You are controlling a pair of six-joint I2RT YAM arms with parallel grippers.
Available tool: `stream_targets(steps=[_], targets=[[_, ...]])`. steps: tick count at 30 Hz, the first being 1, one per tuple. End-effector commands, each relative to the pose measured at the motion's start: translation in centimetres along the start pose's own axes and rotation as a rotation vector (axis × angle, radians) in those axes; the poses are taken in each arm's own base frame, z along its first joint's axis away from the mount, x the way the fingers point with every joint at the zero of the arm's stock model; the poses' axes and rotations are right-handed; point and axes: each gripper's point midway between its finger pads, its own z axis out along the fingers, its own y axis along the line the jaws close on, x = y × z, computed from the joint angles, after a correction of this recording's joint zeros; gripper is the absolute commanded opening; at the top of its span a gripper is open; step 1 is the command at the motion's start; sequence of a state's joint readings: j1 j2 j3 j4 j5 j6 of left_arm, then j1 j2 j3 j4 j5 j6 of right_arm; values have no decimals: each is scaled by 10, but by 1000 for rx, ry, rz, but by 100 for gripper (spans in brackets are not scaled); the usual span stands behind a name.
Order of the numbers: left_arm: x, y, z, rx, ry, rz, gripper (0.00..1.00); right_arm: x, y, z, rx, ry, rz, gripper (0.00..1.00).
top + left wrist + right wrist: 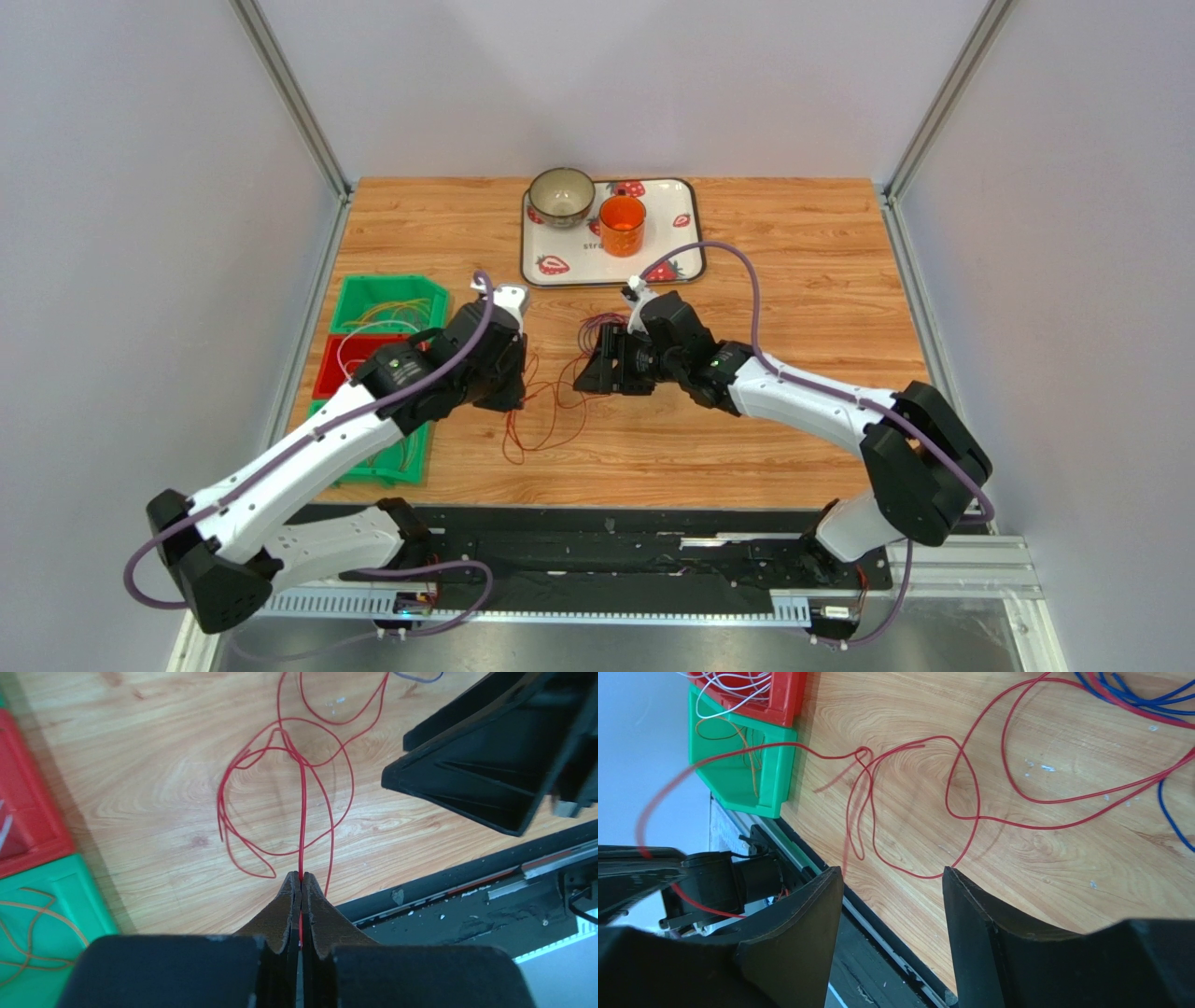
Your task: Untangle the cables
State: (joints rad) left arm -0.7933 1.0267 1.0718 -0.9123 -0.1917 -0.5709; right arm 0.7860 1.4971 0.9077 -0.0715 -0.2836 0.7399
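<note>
Several thin, looping red cables (302, 812)

The right half of the desk (828, 322) is bare wood and open for passage, as is its far left corner. The middle is tight: the left tool (302, 879) and right tool (892, 876) stand near each other, with red cables (281, 798) looping between and under them. One strand runs straight from the left tool's closed tips. Blue cables (1137, 696) lie beside the right tool's parted jaws. A green bin (390, 298) and red bin (337, 367) wall the left edge. A tray (683, 249) with bowl (561, 196) and cup (622, 224) blocks the far centre.
</note>
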Motion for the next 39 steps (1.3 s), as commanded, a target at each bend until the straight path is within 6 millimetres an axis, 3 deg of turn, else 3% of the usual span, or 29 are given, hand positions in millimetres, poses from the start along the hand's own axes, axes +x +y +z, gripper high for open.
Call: stream_targets(steps=[1,7,8,11,12,14,17,27,39], targets=[[6,-24,31,83,46,0,0,-5,-10,-14,64,-47,-35,58],[25,-27,66,39,173,20,2,-4,-46,-43,202,-107,-39,58],[27,-29,69,43,187,20,3,-7,-44,-50,195,-128,-40,58],[32,-32,74,35,209,43,14,-8,-54,-63,211,-162,-29,58],[32,-36,72,45,201,53,25,-7,-57,-65,221,-163,-35,58],[29,-41,68,63,187,59,37,-2,-64,-68,245,-161,-38,58],[33,-49,71,98,211,75,43,2,-69,-72,259,-166,-45,58],[70,-56,113,-26,315,97,44,11,-82,-75,281,-171,-52,57],[74,-66,148,-187,335,16,43,17,-91,-68,249,-199,-95,56]])
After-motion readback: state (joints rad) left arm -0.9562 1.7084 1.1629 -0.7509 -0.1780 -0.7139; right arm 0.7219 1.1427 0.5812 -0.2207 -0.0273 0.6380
